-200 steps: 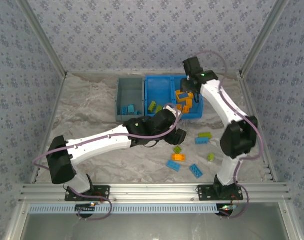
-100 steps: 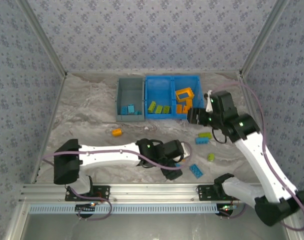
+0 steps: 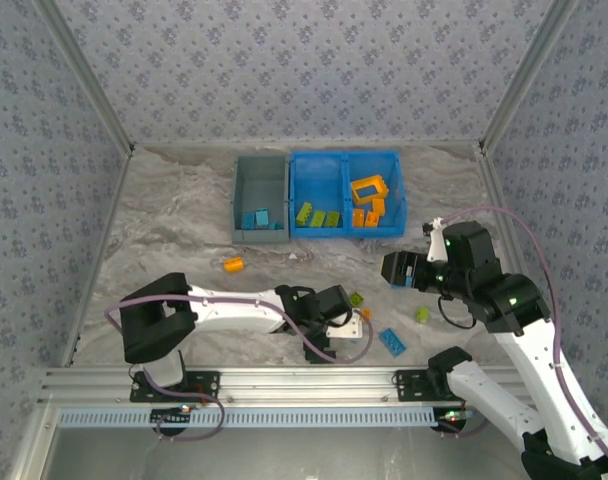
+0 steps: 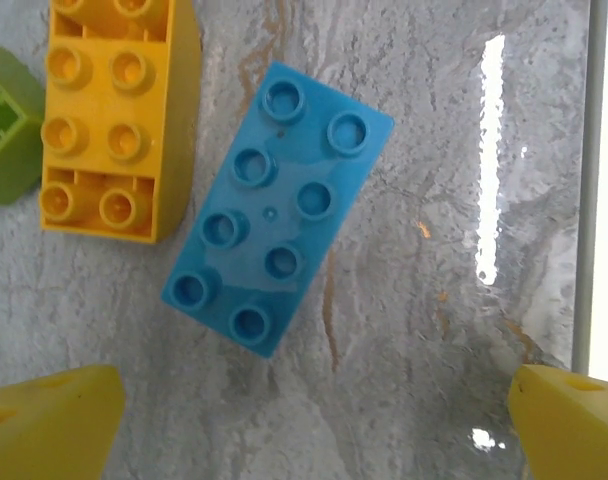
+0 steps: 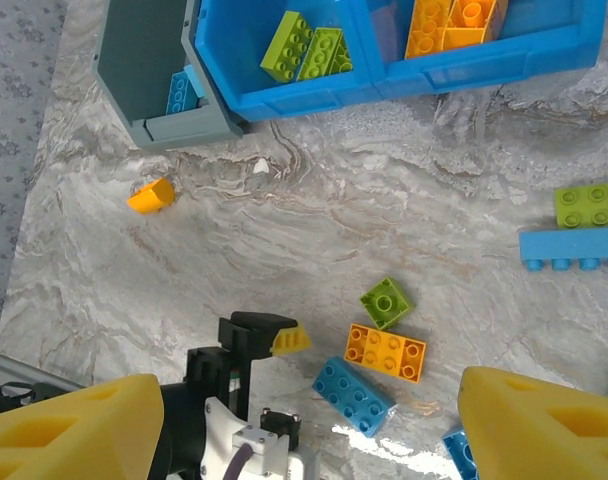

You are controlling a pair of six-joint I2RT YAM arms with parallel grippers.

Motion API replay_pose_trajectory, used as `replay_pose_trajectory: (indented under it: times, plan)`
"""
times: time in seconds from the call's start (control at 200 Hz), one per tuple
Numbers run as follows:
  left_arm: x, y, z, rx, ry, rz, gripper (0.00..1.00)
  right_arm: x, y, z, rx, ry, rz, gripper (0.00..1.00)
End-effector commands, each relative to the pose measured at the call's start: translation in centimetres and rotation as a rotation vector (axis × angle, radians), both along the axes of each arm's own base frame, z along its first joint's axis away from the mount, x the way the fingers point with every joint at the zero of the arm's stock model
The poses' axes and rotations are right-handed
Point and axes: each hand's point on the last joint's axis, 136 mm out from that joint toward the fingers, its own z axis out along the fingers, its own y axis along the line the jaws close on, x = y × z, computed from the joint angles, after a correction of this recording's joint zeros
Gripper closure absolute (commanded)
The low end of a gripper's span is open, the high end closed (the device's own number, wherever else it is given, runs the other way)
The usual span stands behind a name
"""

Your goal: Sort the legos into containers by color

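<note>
My left gripper (image 4: 309, 430) hangs open just above the table, and a blue lego (image 4: 277, 207) lies flat ahead of its fingertips (image 4: 49, 420). An orange lego (image 4: 119, 115) and a green one (image 4: 4, 135) lie beside the blue lego. My right gripper (image 5: 309, 430) is open and empty, high over the same group: blue (image 5: 354, 396), orange (image 5: 385, 352), green (image 5: 386, 302). The grey-blue container (image 3: 261, 232) holds blue legos (image 3: 256, 217). The blue container (image 3: 346, 232) holds green legos (image 3: 318, 215) on its left and orange ones, including the frame (image 3: 369, 188), on its right.
A small orange lego (image 3: 233, 264) lies loose left of centre. A green brick (image 5: 590, 204) and a long blue brick (image 5: 572, 247) lie to the right, with another blue brick (image 3: 391, 341) and a small green one (image 3: 422, 314) near the front. The metal rail (image 3: 304, 380) runs along the near edge.
My left arm has pulled back from the bins toward the near edge, dropped low beside the loose bricks and opened wider. My right arm has left the blue container and moved toward the near edge, opening.
</note>
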Motion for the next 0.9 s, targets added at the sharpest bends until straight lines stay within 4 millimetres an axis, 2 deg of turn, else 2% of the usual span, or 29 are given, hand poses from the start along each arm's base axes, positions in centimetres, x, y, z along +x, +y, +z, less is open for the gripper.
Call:
replay_pose_trajectory:
  times: [0.0,0.2,0.475,0.74,0.894]
  plan:
    - [0.9,-1.8,0.2,-0.061,-0.045,-0.074,0.01,-0.6,0.7,0.3,0.041,0.022,0.026,0.20]
    - [1.7,-3.1,0.1,-0.067,-0.024,-0.092,0.03,-1.4,1.6,1.6,0.096,0.033,0.073,0.19]
    - [0.8,-3.9,-0.6,-0.031,0.068,-0.136,0.16,-2.1,1.2,2.4,0.092,0.035,0.072,0.19]
    - [0.2,-4.2,-1.0,-0.002,0.122,-0.139,0.40,-1.7,1.2,1.8,0.085,0.043,0.060,0.19]
    - [0.0,-4.0,-1.7,0.025,0.146,-0.126,0.48,-1.7,1.2,1.7,0.086,0.044,0.058,0.19]
